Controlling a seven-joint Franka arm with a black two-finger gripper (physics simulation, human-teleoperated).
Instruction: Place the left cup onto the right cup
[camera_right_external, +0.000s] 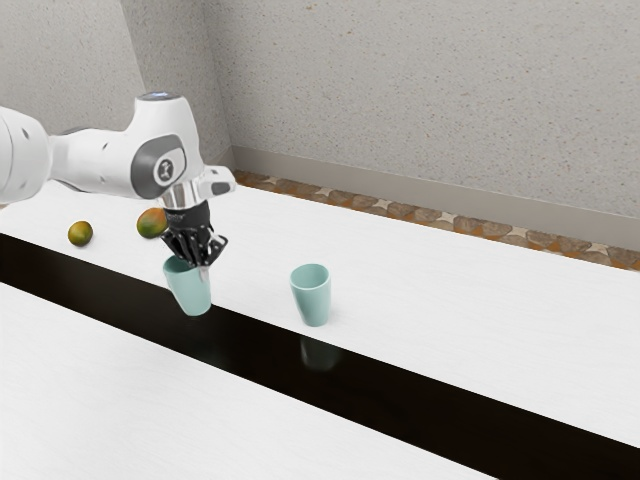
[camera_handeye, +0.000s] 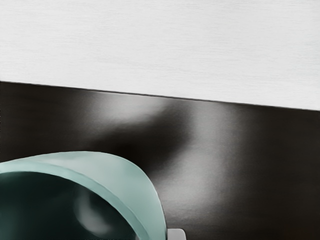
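Exterior view shows you the pincer (camera_right_external: 196, 252) clamped on the rim of the left cup (camera_right_external: 188, 288), which tilts by the worktop's (camera_right_external: 450, 290) dark strip (camera_right_external: 400, 400); your target, the right cup (camera_right_external: 311, 293), stands upright nearby toward that view's right

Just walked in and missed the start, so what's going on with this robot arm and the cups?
The arm's gripper grips the left cup by its rim. The cup leans, over the table's dark strip. The right cup stands upright and apart, with nothing on it yet. Two fruits lie behind the arm.
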